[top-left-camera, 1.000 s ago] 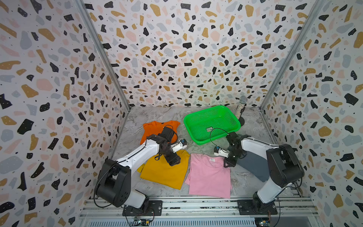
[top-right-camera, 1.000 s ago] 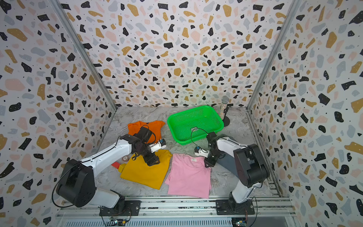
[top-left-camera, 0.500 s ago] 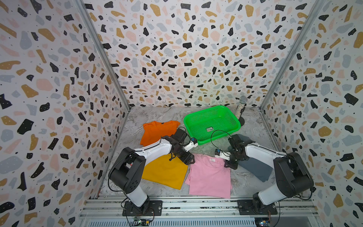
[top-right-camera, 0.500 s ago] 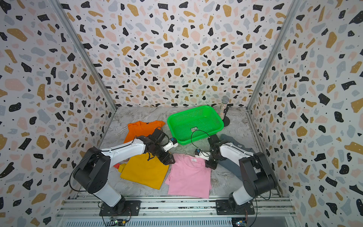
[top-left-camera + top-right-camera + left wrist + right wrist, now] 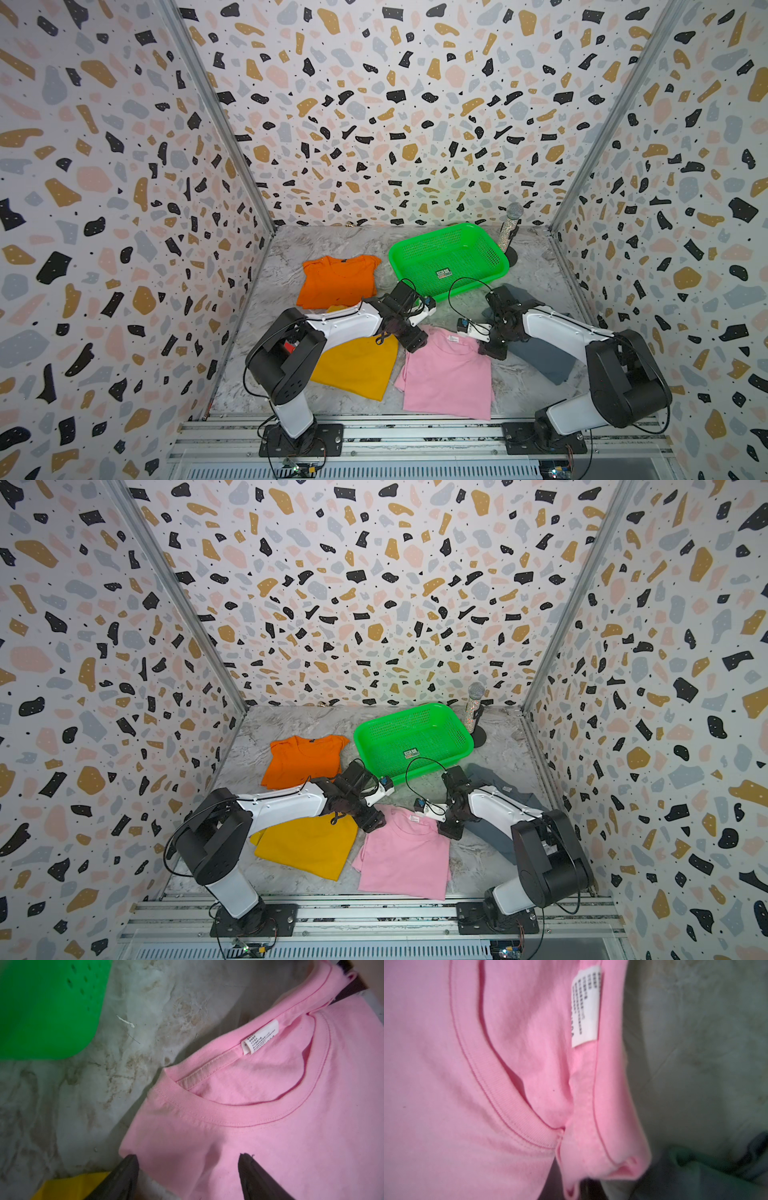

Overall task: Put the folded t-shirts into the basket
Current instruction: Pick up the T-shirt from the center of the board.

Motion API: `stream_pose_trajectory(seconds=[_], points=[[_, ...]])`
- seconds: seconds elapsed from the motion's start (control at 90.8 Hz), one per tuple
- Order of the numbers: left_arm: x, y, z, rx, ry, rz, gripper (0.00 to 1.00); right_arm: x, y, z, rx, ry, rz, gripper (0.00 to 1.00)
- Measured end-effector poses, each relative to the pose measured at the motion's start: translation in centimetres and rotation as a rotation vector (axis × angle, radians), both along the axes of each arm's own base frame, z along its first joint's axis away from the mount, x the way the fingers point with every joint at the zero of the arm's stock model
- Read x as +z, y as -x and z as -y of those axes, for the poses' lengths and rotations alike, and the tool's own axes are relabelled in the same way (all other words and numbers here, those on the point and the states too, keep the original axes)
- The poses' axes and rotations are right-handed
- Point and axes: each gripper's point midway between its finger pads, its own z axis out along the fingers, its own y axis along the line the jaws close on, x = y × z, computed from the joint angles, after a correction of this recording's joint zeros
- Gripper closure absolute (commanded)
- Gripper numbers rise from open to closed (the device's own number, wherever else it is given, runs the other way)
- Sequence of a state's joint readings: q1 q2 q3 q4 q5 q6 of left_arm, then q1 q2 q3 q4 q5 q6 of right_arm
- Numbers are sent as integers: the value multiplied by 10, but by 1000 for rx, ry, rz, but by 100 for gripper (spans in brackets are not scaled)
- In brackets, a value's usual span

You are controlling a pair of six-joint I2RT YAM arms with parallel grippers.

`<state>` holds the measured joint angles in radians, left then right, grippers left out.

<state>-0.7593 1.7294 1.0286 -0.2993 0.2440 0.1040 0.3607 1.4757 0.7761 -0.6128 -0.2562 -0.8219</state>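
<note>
worktop (image 5: 328, 245): grey marbled, under me | microphone (image 5: 511, 230): glittery handle, upright on black round stand, at my 1 o'clock, far corner | walls (image 5: 374, 104): terrazzo print | rail (image 5: 415, 432): aluminium, 6 o'clock

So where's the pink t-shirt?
In both top views the pink t-shirt lies on the table near the front, between the yellow t-shirt and the grey-blue t-shirt.
</note>
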Motion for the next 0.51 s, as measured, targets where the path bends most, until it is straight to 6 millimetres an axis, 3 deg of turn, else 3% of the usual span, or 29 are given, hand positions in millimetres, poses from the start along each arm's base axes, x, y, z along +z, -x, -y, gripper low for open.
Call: stream_pose_trajectory(seconds=[0.242,0.407,0.507], points=[[-23,2,1,31,-48,-23,27,0,1,2,5,-1,2,100],[-24,-1,8,45,-23,-8,45,0,1,2,5,-1,2,100],[-25,-3,13,50,11,8,61,0,1,2,4,-2,1,100]])
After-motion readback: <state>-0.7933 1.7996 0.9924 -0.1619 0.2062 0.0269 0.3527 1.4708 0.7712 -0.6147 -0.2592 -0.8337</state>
